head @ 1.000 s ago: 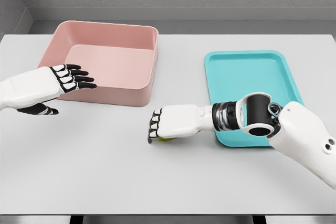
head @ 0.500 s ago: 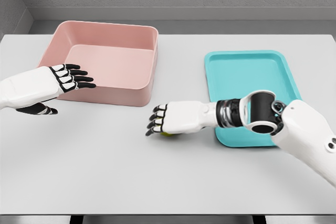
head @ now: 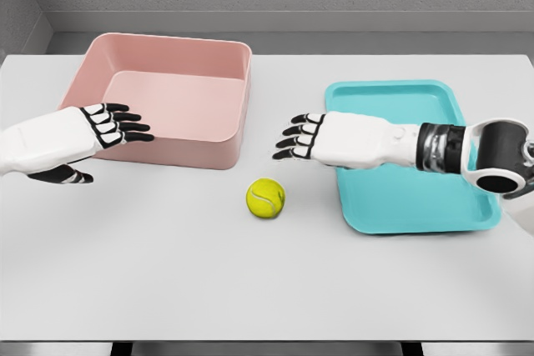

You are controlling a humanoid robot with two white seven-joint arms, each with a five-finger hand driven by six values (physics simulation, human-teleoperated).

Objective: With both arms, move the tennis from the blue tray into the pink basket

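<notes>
A yellow-green tennis ball [head: 265, 198] lies on the white table [head: 167, 273], between the pink basket [head: 167, 97] and the blue tray [head: 409, 156]. My right hand [head: 294, 139] hovers above and to the right of the ball, over the tray's left edge, fingers spread and holding nothing. At the left, my left hand [head: 117, 127] is in front of the basket's near left wall, fingers extended and empty. Nothing shows inside the basket or on the tray.
The table's front edge runs along the bottom of the view. A grey wall stands behind the table.
The right hand let go of the ball and pulled up and back to the right toward the tray. The ball now lies uncovered on the table. The left hand stayed put.
</notes>
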